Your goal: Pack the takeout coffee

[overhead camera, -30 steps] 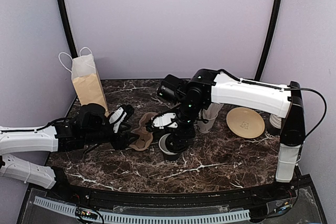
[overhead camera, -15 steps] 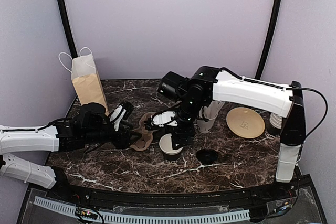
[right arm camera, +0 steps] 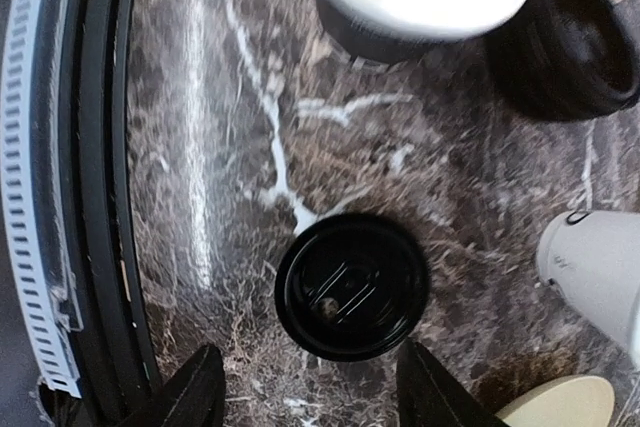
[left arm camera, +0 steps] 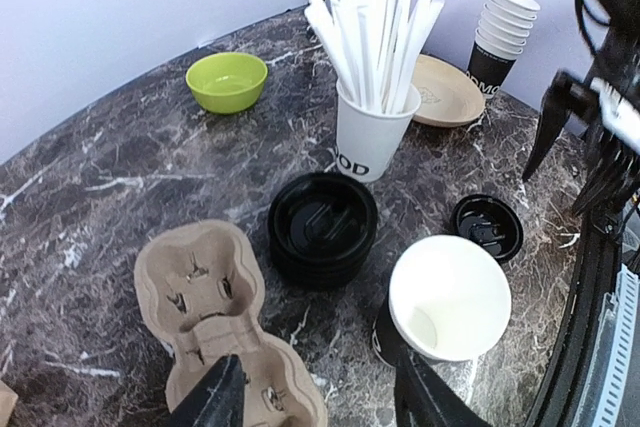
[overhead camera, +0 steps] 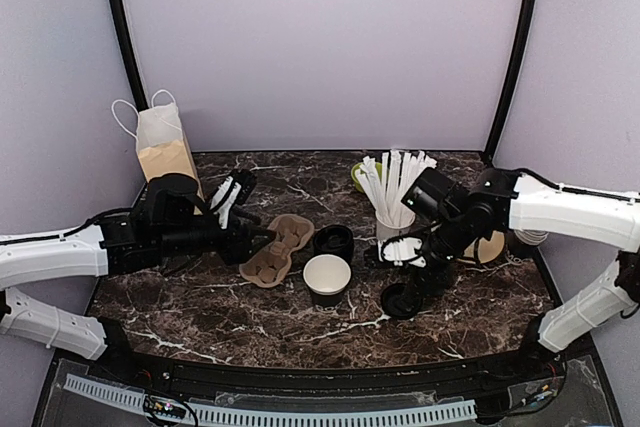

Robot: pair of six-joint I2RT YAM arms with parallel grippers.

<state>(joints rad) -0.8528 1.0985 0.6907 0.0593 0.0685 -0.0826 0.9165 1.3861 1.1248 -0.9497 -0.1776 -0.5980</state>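
lid loose, cup uncovered, both claws spread

the straw cup [overhead camera: 392, 225] is our marker, white, stuffed with white straws, upright on the marble table [overhead camera: 200, 317]. the takeout coffee cup [overhead camera: 327, 280] stands upright to the straw cup's left and nearer the arm bases, black outside, white inside, mouth uncovered. 1 loose black lid [overhead camera: 400, 299] lies flat on the near side of the straw cup, apart from the coffee cup.

the right gripper [overhead camera: 406, 285] hangs right over that lid, its 2 fingers spread wide. its wrist camera shows the lid lying just beyond the gap between them. whether a tip touches it, i cannot tell.

over the other way, the stack of black lids [overhead camera: 333, 240] sits just left of the straw cup, and further left again the cardboard cup carrier [overhead camera: 275, 249] lies flat. the left gripper [overhead camera: 258, 243] is at the carrier's left part, claw spread too: 1 finger over the carrier's near end, the other close by the coffee cup's foot, nothing pinched.

far left of the straw cup, the paper bag [overhead camera: 165, 157] stands upright. behind the straw cup sits a green bowl [left arm camera: 227, 80].
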